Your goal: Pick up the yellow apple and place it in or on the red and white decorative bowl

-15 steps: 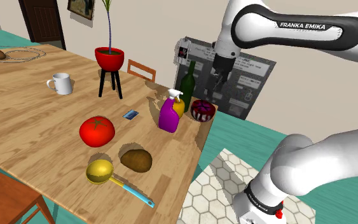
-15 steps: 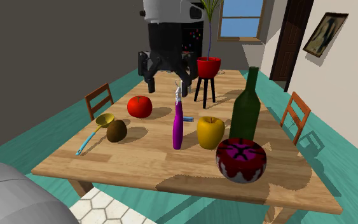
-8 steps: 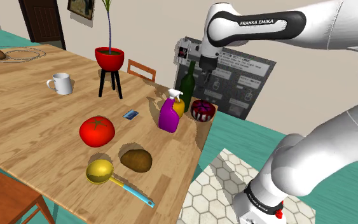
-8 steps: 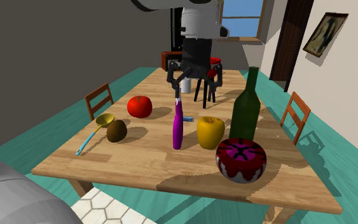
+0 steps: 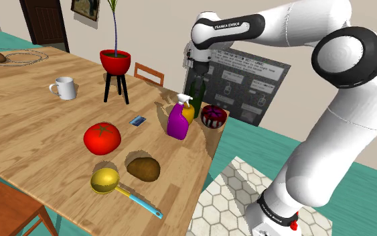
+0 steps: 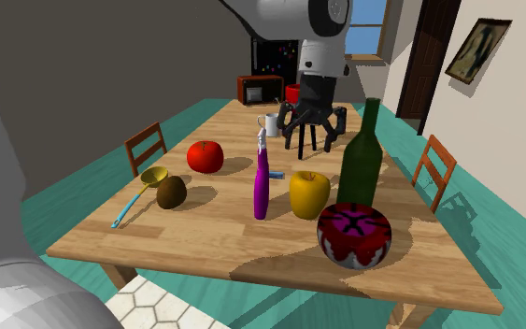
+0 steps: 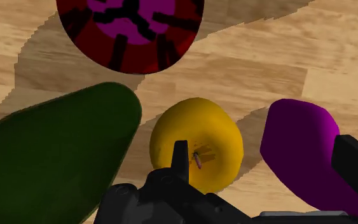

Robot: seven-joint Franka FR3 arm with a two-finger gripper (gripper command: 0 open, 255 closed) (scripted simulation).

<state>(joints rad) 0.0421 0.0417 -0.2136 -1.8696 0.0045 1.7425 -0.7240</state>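
Across the desk (image 6: 205,238), from the second exterior view's left: a yellow spoon (image 6: 149,177) with a blue handle, just beside it a brown rounded thing (image 6: 171,192), then a red tomato (image 6: 206,156) a little farther back. Near the middle, upright, a purple spray bottle (image 6: 262,187). Just to its right, resting on the desk with stem up and touched by nothing, the yellow apple (image 6: 309,194). Close beside that, a tall dark green bottle (image 6: 362,154), upright. In front of the bottle, near the desk's front edge, the red and white bowl (image 6: 354,234), purple and black inside, near the apple but apart from it.

Above and behind the apple, level with the green bottle's neck, the black gripper (image 6: 315,129), pointing down, fingers spread wide and clasping nothing. Behind it, a white mug (image 6: 271,124).

From the wrist view: green bottle on one side of the apple, spray bottle on the other, bowl beyond. One of the fingers (image 7: 180,159) drawn across the apple near its stem, the other out past the spray bottle's body.

In the shoulder view, apple mostly hidden behind the spray bottle.
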